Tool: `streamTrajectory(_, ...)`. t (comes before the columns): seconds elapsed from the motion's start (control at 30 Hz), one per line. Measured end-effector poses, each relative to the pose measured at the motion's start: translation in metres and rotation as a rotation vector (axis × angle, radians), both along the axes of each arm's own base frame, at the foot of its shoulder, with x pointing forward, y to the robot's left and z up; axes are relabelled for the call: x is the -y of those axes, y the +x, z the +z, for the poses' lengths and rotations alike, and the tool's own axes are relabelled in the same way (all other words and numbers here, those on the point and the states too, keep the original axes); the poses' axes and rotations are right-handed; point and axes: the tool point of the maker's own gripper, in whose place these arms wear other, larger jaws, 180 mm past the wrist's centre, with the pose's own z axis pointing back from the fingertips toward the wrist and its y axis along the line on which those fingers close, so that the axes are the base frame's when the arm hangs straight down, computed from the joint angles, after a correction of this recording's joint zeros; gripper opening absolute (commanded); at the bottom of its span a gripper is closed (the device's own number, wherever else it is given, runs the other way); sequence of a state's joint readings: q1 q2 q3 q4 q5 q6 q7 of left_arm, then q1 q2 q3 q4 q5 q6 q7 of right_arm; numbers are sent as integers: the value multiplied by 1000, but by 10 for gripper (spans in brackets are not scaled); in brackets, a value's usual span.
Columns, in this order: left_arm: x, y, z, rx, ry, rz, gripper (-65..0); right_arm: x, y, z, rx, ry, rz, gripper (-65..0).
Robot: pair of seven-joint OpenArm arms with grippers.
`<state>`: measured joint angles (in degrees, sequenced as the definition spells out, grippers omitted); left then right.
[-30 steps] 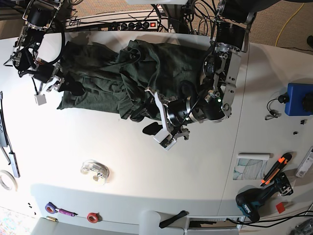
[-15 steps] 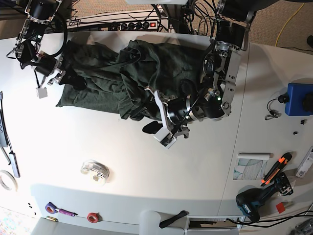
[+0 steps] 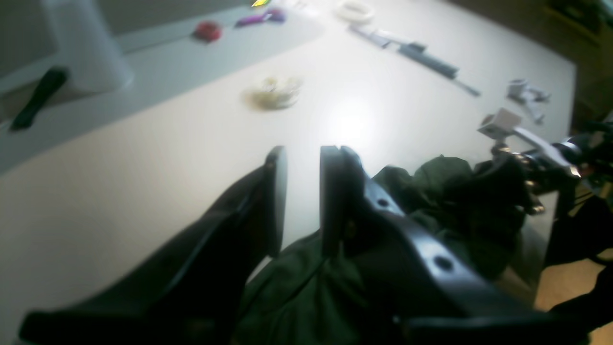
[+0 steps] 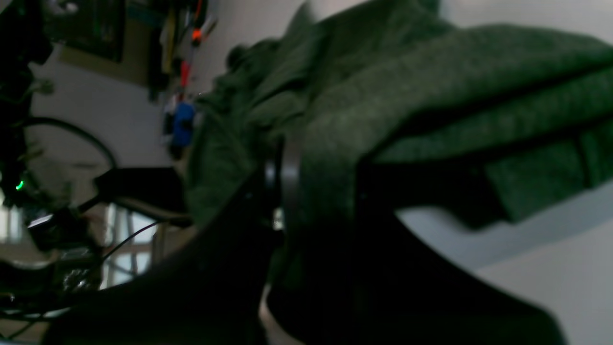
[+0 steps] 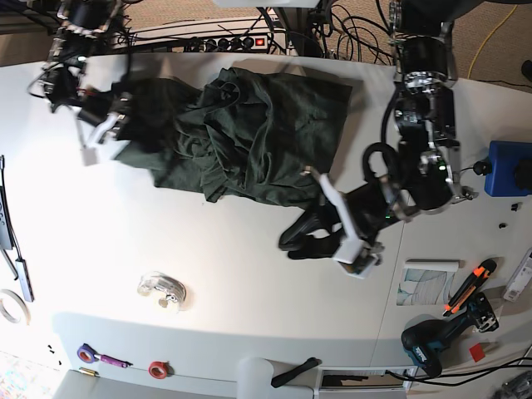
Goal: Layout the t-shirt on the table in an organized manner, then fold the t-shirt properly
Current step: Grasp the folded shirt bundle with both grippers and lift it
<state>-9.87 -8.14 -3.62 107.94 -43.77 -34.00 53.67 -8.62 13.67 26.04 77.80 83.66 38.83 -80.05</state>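
Observation:
The dark green t-shirt (image 5: 249, 125) lies crumpled across the back of the white table (image 5: 249, 283). My right gripper (image 5: 123, 126) is at the shirt's left end. In the right wrist view it (image 4: 321, 172) is shut on a fold of t-shirt (image 4: 431, 72) that drapes over its fingers, raised off the table. My left gripper (image 5: 301, 238) is off the shirt's lower right edge. No cloth stretches out to it. In the left wrist view its fingers (image 3: 278, 191) stand close together, with t-shirt (image 3: 306, 287) cloth lying beyond them.
A clear plastic piece (image 5: 162, 289) lies at front left, with tape rolls (image 5: 156, 367) near the front edge. A blue box (image 5: 509, 168), an orange cutter (image 5: 470, 287) and a drill (image 5: 432, 345) sit at the right. A power strip (image 5: 237, 41) runs along the back.
The right gripper has closed on the cloth. The left arm moved right and toward the front. The right gripper shifted right, taking the left edge with it.

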Motion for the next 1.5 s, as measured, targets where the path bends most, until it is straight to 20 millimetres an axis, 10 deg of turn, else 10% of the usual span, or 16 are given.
streamTrajectory(0.3,-32,-11,-22,-81,-28,66,-543,-103,9,77,285,38,147,-650)
streamTrajectory(0.5,-32,-21,-33,-115,-35,58,-543,-163,-2,51,244,-206,347,-650)
streamTrajectory(0.67,-32,-21,-33,-115,-34,57,-543,-179,9,21,196,-416,333,-650)
streamTrajectory(1.5,-30,-25,-35,-136,-34,41,-543,-229,69,53,303,-682,260,-650)
